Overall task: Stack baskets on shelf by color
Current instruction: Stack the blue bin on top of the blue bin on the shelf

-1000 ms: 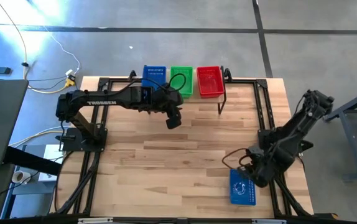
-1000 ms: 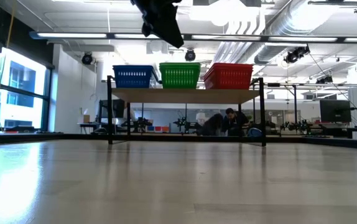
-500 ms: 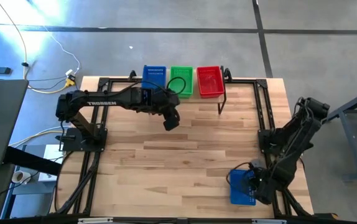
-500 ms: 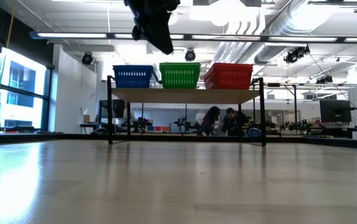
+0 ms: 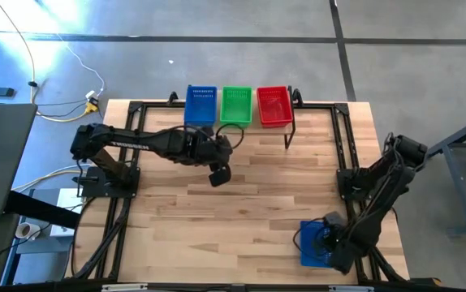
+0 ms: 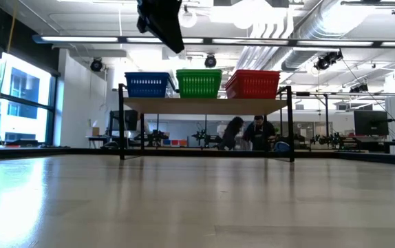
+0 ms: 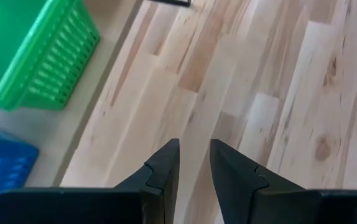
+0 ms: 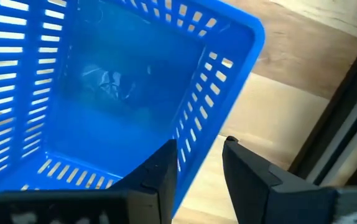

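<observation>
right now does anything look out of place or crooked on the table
One blue basket sits alone at the table's near right corner, far from the shelf where the blue, green and red stacks stand. The right gripper straddles its wall, jaws open. The red stack sits slightly askew.

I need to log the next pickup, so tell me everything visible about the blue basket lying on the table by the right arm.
The blue plastic basket with slotted mesh sides is rectangular, open-topped and looks empty. It sits upright on the wooden tabletop near its front right corner, far from the shelf. The right gripper is down at it, fingers open and straddling one side wall: one finger inside, the other outside. Whether they touch the wall cannot be told.
</observation>
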